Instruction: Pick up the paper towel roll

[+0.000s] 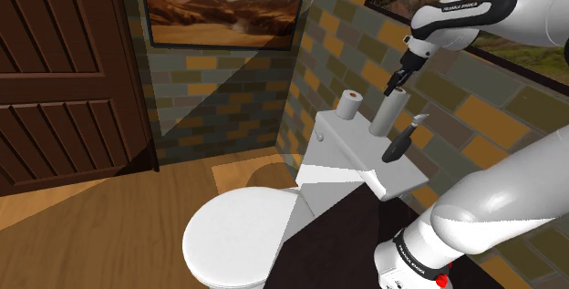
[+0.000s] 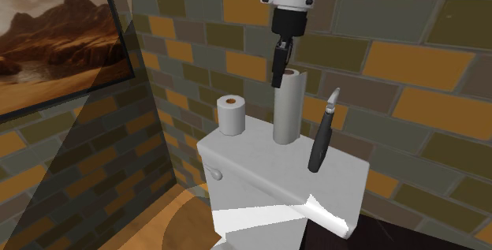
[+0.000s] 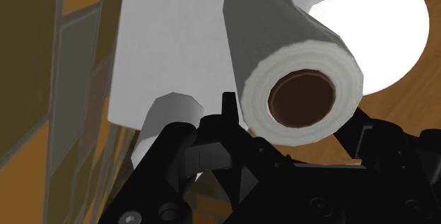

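On the toilet tank (image 2: 260, 162) we see, from the second exterior view's left, a small toilet paper roll (image 2: 230, 115), then the upright paper towel roll (image 2: 287, 114), then a dark-handled implement (image 2: 322, 142) leaning against the brick wall (image 2: 410, 67). The tool (image 2: 280, 73) sits at the towel roll's top. Its fingers straddle that end and seem clamped on it.

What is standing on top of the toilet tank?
On the toilet tank: a short roll, the tall paper towel roll and a tilted dark-handled tool. The gripper is at the tall roll's top. The surface under their bases is bare.
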Controlling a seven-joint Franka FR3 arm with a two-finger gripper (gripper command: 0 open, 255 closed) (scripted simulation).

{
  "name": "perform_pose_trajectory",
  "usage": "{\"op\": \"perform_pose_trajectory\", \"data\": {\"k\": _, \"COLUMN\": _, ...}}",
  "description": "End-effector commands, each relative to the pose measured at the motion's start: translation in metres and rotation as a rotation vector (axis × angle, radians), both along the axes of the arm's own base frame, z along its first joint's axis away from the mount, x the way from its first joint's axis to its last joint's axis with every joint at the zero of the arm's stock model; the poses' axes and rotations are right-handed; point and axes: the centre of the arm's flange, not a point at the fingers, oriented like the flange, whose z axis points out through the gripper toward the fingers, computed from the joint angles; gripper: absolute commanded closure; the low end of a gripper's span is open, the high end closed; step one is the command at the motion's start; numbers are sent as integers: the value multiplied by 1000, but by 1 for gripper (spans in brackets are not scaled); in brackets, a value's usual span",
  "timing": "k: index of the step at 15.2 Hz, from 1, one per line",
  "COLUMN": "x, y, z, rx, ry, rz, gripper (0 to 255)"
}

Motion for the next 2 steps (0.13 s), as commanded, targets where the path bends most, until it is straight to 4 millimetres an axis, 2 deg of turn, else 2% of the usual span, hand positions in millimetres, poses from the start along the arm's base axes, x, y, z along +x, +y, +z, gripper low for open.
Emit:
{"op": "perform_pose_trajectory", "data": {"k": 1, "x": 0, "y": 1, "z": 7, "rx": 0, "ry": 0, "rz": 0, "gripper": 255}}
{"op": "perform_pose_trajectory", "data": {"k": 2, "x": 0, "y": 1, "z": 7, "rx": 0, "ry": 0, "rz": 0, "gripper": 255}}
